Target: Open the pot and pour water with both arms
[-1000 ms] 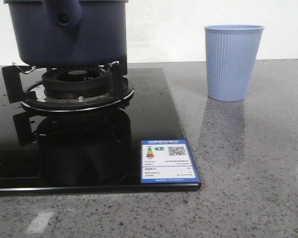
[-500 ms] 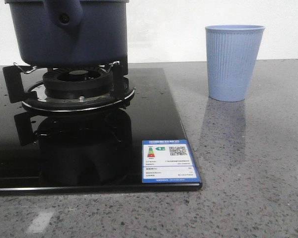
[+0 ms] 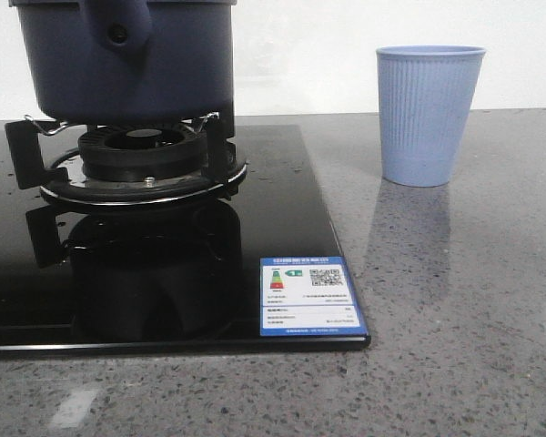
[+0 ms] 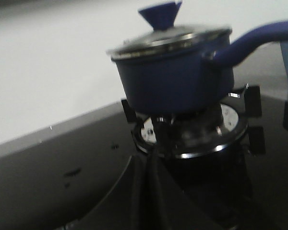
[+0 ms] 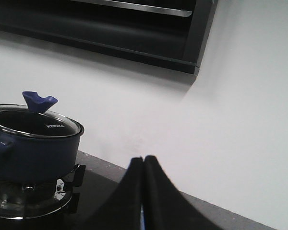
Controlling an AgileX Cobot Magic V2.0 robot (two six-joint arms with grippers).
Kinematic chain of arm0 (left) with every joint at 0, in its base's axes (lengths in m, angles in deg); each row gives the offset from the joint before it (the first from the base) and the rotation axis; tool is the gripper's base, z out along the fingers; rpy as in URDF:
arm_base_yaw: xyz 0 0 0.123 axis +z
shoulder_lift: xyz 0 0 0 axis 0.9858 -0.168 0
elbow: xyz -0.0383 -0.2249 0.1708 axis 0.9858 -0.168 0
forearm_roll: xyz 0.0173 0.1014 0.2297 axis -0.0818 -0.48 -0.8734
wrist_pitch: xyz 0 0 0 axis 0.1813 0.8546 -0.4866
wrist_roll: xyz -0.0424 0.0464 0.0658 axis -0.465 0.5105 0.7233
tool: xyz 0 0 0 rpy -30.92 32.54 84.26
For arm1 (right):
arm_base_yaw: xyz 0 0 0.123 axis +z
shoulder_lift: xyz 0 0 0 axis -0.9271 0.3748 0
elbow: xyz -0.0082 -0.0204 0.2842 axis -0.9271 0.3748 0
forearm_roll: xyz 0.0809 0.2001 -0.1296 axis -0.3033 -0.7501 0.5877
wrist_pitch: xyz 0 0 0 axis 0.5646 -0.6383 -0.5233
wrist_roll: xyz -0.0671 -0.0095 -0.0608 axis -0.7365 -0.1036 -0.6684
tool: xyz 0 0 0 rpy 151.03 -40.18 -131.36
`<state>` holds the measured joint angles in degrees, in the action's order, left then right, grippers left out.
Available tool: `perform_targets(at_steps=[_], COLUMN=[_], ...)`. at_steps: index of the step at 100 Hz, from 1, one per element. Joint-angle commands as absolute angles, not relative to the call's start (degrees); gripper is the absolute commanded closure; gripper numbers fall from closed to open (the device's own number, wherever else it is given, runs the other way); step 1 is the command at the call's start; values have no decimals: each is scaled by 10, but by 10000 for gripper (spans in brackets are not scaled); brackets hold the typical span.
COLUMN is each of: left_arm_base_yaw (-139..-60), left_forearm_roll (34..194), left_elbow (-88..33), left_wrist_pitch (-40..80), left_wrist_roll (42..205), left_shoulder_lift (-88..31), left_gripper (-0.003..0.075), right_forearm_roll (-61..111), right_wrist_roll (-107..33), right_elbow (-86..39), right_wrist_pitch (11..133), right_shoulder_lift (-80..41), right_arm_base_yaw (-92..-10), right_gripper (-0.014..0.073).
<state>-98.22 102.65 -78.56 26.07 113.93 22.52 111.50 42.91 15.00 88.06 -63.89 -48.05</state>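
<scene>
Both grippers are sitting pinched together with nothing in them, the left gripper (image 4: 146, 184) hanging over the black cooktop (image 3: 282, 228), the right gripper (image 5: 143, 191) pointing at the white wall. The pot (image 3: 127, 64) is resting on the burner (image 3: 141, 155) with its glass lid (image 4: 170, 38) on, and the blue cup (image 3: 428, 114) is standing well apart on the counter (image 3: 455, 300).

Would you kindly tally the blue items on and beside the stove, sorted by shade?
Dark navy: 2, the pot and the lid knob on its glass lid.
Light blue: 1, the ribbed cup on the counter.
Blue-bordered: 1, the energy label on the hob.
Total: 4
</scene>
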Motion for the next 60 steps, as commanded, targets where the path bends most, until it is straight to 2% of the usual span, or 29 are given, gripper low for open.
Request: perform_targets(at_steps=[1, 28, 46, 60], left_arm_base_yaw=[-967, -907, -901, -901], left_forearm_roll=[992, 987, 987, 987], left_elbow=[-793, -851, -855, -855], left_wrist_pitch=[295, 256, 165, 165], left_wrist_roll=[1075, 1051, 1043, 1043], left_shoulder_lift=[220, 282, 304, 305], left_gripper=[740, 740, 740, 740], right_forearm_roll=[1116, 1116, 1116, 1116], right_wrist_roll=[431, 431, 431, 431], right_elbow=[136, 136, 136, 136], right_wrist_pitch=[893, 893, 893, 893], right_shoulder_lift=[-635, -635, -635, -635], right_arm_base_yaw=[-481, -481, -481, -481], right_gripper=[662, 662, 662, 662])
